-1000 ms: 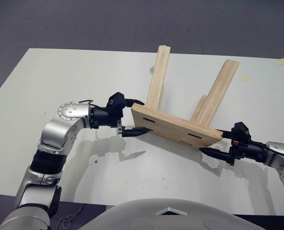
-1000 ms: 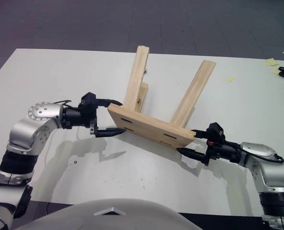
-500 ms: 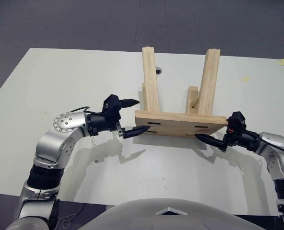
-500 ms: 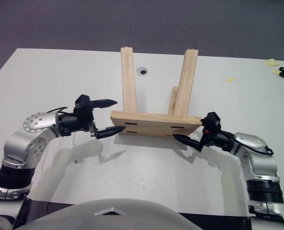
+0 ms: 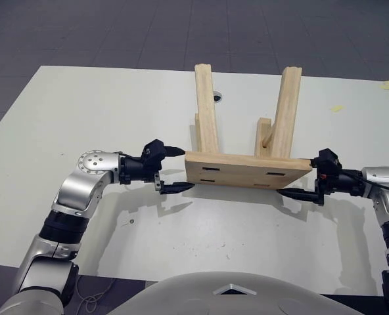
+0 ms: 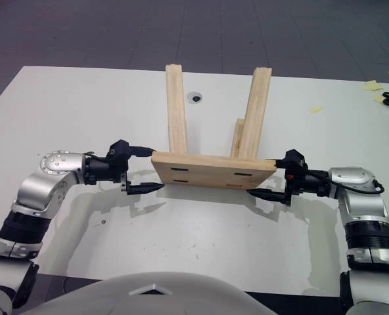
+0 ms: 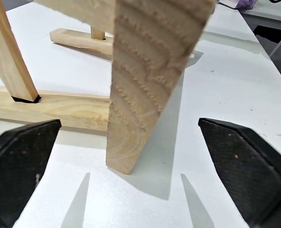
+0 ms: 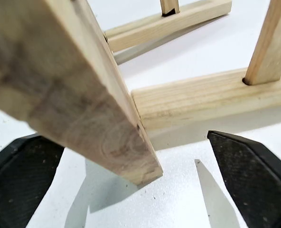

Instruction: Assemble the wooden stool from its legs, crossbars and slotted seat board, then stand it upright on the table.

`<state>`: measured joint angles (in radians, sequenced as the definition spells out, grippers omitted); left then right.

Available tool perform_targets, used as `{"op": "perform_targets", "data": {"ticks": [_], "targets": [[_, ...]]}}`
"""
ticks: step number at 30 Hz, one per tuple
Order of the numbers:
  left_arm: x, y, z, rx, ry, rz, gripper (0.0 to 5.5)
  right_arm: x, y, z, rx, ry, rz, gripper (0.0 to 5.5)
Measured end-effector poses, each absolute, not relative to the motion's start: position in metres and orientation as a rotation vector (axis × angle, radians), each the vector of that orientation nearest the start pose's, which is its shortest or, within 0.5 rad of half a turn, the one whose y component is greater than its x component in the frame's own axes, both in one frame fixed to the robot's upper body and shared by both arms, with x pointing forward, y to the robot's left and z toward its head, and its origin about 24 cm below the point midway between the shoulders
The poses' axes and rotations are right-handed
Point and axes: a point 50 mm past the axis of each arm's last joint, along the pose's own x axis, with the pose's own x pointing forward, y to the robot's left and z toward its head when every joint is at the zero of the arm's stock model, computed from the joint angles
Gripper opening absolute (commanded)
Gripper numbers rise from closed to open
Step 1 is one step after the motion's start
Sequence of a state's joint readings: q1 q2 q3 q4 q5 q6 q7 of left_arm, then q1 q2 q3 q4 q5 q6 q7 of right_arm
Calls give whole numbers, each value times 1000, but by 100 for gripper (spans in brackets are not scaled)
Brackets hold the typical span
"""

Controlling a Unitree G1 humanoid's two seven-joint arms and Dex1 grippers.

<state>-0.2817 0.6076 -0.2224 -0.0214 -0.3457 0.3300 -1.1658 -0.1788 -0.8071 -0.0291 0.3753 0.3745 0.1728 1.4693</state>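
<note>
Stool (image 5: 247, 169): lying sideways on table (image 5: 83, 105), seat board on edge, having swung square since a second ago. Left gripper (image 5: 181, 168) and right gripper (image 5: 298, 180): fingers spread wide, flanking the board ends, about to grip. Assembly is looking complete; uprighting is pending.

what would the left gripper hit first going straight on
Most likely the seat board: its end sits inside the open left gripper, straight ahead.

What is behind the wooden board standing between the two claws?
A leg and a second leg stretch away from the seat board over the table; a further wooden piece peeks between them. The board hides their joints.
</note>
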Motion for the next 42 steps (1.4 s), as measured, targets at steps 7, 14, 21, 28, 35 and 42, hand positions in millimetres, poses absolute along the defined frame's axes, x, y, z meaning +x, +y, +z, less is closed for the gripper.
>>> {"op": "perform_targets", "data": {"ticks": [7,14,21,28,35,42], "targets": [[263,160,68,300,372,-1422,415,236,-285,65,-110,521,1216,373],[265,143,69,309,332,-1475,304,236,-278,63,-106,522,1239,267],[266,142,68,308,319,-1464,193,237,-277,64,-120,517,1241,191],[264,147,70,257,352,-1457,161,238,-272,71,-99,560,1255,190],[262,158,103,76,334,-1441,161,238,-270,109,114,614,1236,190],[259,175,141,-342,267,-1386,156,237,-266,148,418,465,1200,189]]}}
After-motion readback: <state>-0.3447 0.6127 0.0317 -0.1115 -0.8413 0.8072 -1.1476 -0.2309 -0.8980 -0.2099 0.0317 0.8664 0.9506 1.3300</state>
